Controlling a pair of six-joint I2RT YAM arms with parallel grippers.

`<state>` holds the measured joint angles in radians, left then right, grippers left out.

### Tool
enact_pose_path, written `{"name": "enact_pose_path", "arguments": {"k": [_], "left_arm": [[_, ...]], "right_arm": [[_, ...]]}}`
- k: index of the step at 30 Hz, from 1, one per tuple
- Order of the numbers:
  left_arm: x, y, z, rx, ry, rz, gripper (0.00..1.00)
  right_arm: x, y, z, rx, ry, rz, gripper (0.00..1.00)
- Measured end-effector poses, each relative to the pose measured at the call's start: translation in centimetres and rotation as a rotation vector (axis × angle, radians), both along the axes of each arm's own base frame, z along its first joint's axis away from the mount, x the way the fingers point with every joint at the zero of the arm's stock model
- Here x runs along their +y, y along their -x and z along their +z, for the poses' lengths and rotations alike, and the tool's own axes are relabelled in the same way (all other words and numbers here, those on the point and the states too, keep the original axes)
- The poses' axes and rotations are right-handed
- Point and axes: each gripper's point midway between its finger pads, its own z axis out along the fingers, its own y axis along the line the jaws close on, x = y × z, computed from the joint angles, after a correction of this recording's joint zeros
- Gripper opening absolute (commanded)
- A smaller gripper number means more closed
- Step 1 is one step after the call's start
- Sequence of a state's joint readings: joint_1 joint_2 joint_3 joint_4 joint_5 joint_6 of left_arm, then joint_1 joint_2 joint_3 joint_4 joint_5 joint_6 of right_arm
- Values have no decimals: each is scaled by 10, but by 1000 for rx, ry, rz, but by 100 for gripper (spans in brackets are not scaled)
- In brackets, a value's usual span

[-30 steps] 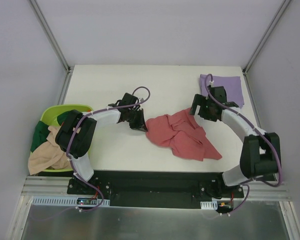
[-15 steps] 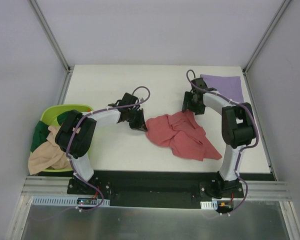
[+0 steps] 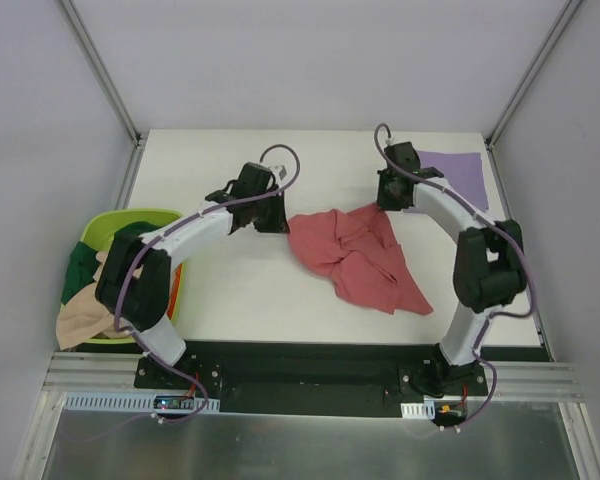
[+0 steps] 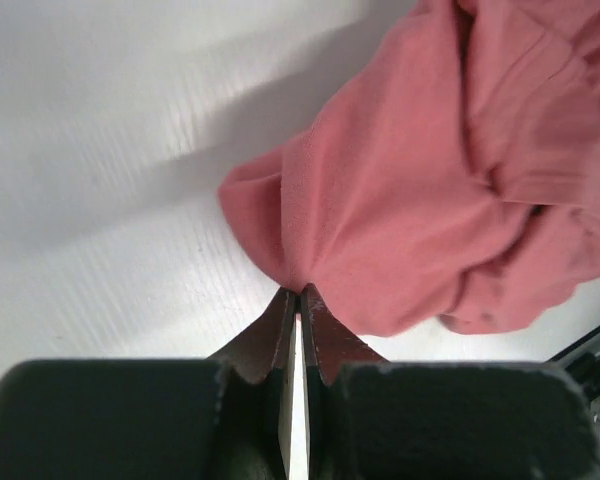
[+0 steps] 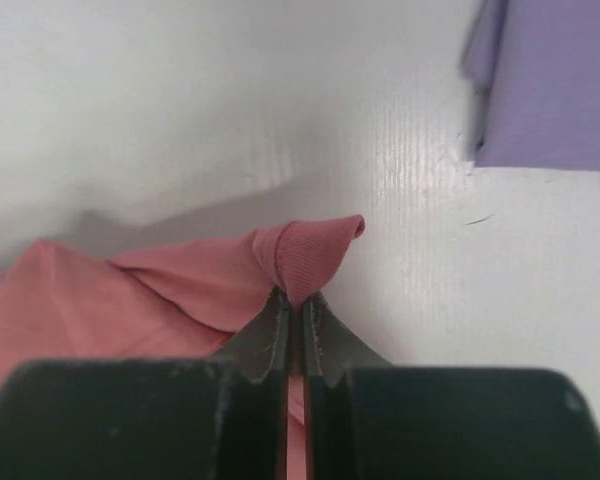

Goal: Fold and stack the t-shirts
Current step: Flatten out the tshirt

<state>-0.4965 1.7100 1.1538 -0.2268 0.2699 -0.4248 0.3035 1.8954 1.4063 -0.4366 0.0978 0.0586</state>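
The salmon-red t-shirt [image 3: 355,262] is lying crumpled on the white bench [image 3: 240,290], right of the middle, with its nearest corner trailing to a point toward the near right side. Level with it, off the bench's left edge, a green basket [image 3: 150,213] is holding a beige garment [image 3: 90,315] and a dark green garment [image 3: 80,265], heaped together and spilling over the rim. Farther in, the left hand [image 4: 298,292] is reaching across from the left and pinching the shirt's left edge. In the left wrist view its two fingers are pressing together with only a thin slit between them, and a fold of cloth is bunching at their tips and casting a shadow on the bench. A little farther back, the right hand [image 5: 292,298] is gripping the shirt's far edge in the same way. Its fingers are pressing together on a rolled, ribbed-looking bit of edge that is sticking up just above the tips. The shirt's far edge is running between the two hands. Beyond the right hand, a purple t-shirt [image 3: 460,172] is lying flat in the far right corner of the bench. It is sitting apart from the red one, with a strip of bare bench showing between them in the right wrist view.
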Motion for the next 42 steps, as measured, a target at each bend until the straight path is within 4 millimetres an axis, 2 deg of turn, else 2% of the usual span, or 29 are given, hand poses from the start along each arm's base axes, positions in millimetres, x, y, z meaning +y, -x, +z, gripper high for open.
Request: {"name": "enact_pose_path", "arguments": {"k": [1, 2, 5, 8, 10, 13, 16, 18, 21, 23, 26, 28, 30, 32, 33, 34, 35, 37, 38, 39, 40, 41, 42], "left_arm": [[2, -6, 15, -52, -4, -1, 0], [3, -11, 35, -114, -1, 1, 0], [9, -18, 99, -300, 30, -7, 0], [20, -13, 168, -492, 62, -6, 0], [29, -4, 210, -605, 86, -5, 0], [47, 22, 274, -779, 137, 1, 0], [67, 56, 323, -926, 186, 9, 0], [80, 80, 352, -1017, 216, 14, 0], [91, 105, 381, -1108, 251, 1, 0], [96, 121, 403, -1170, 277, -17, 0], [97, 133, 422, -1224, 296, -47, 0], [95, 131, 423, -1227, 293, -56, 0], [91, 118, 418, -1204, 272, -49, 0], [84, 91, 402, -1155, 223, -28, 0], [79, 73, 391, -1121, 191, -15, 3], [73, 49, 376, -1078, 149, -2, 9], [67, 29, 361, -1040, 115, 7, 20], [54, -25, 317, -927, 33, 17, 59], [49, -55, 291, -869, -8, 20, 79], [45, -85, 260, -801, -47, 26, 91], [43, -112, 229, -727, -76, 36, 99], [42, -140, 193, -645, -109, 48, 99], [43, -161, 161, -562, -135, 61, 99]], "right_arm": [[0, -1, 18, -40, -2, 14, 1], [0, -1, 44, -99, -9, 31, 1], [0, 9, 136, -314, -52, 80, 1], [-2, 38, 234, -549, -123, 132, 1], [-4, 62, 289, -687, -171, 167, 1], [-6, 105, 355, -864, -237, 227, 1], [-6, 147, 400, -987, -302, 296, 1], [-3, 170, 420, -1042, -342, 347, 1], [0, 204, 447, -1117, -395, 419, 1], [0, 216, 458, -1147, -411, 444, 1], [-3, 224, 468, -1175, -411, 445, 1], [-7, 219, 466, -1169, -393, 416, 1], [-11, 206, 460, -1146, -362, 373, 1], [-16, 183, 447, -1103, -314, 313, 1], [-19, 167, 438, -1075, -283, 273, 1], [-22, 148, 426, -1037, -249, 233, 1], [-25, 131, 414, -1000, -219, 200, 1], [-35, 85, 372, -884, -140, 115, 6], [-40, 60, 345, -813, -100, 77, 12], [-44, 41, 324, -757, -71, 46, 30], [-49, 16, 292, -679, -38, 18, 59], [-54, -8, 255, -591, 2, -4, 70], [-57, -24, 225, -523, 19, -27, 80]]}}
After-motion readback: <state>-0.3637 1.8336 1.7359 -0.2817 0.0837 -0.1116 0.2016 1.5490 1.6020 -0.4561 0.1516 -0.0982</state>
